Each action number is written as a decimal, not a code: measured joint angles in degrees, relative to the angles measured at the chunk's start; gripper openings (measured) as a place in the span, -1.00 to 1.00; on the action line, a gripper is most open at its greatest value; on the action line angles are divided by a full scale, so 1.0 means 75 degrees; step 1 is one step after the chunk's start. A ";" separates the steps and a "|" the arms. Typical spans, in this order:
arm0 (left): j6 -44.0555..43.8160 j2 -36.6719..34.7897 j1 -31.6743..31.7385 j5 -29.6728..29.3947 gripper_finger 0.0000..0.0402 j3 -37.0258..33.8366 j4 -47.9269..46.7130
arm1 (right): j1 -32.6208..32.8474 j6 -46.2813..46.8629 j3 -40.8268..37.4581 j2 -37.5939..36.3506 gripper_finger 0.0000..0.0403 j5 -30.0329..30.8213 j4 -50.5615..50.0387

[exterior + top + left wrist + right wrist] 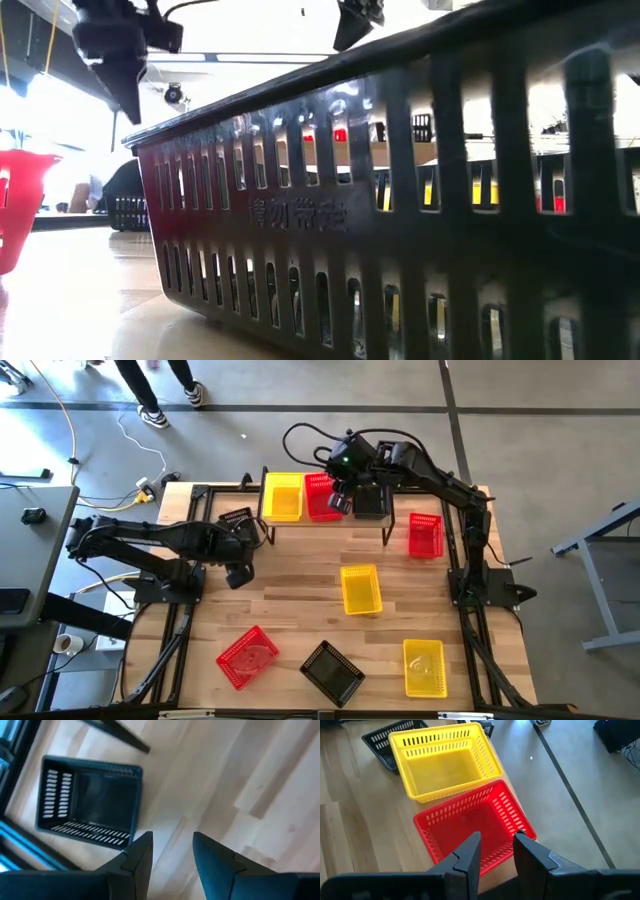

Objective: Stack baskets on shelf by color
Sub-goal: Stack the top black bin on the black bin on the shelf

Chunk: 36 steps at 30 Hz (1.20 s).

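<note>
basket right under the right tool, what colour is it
Red, beside a yellow basket; the right wrist view shows it best.

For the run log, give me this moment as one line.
right hand: open, empty, over red basket on shelf | left hand: open, empty, near black basket
</note>
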 joint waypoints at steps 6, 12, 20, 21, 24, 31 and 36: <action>-0.0199 0.0306 0.0062 -0.0197 -0.36 -0.0316 0.0065 | -0.0136 0.0037 0.0000 0.0000 -0.51 -0.0003 0.0000; -0.0030 0.1303 0.0289 -0.0313 -0.36 -0.0336 0.0053 | -0.0301 0.0161 0.0000 0.0000 -0.51 -0.0001 0.0000; 0.0148 0.2297 0.0451 -0.0398 -0.36 -0.0336 0.0017 | -0.0425 0.0412 0.0000 0.0000 -0.51 -0.0015 -0.0003; 0.0205 0.2361 0.0452 -0.0400 -0.36 -0.0336 0.0017 | -0.0425 0.0411 0.0000 0.0000 -0.51 -0.0015 -0.0004; 0.0363 0.2599 0.0452 -0.0416 -0.36 -0.0336 -0.0029 | -0.0422 0.0411 0.0000 0.0000 -0.51 -0.0020 -0.0006; 0.0603 0.3059 0.0583 -0.0917 -0.36 -0.0333 -0.0149 | -0.0419 0.0513 -0.0002 0.0000 -0.51 -0.0032 -0.0009; 0.0913 0.3385 0.0805 -0.0910 -0.36 -0.0333 -0.0166 | -0.0416 0.0548 -0.0003 0.0000 -0.51 -0.0032 -0.0012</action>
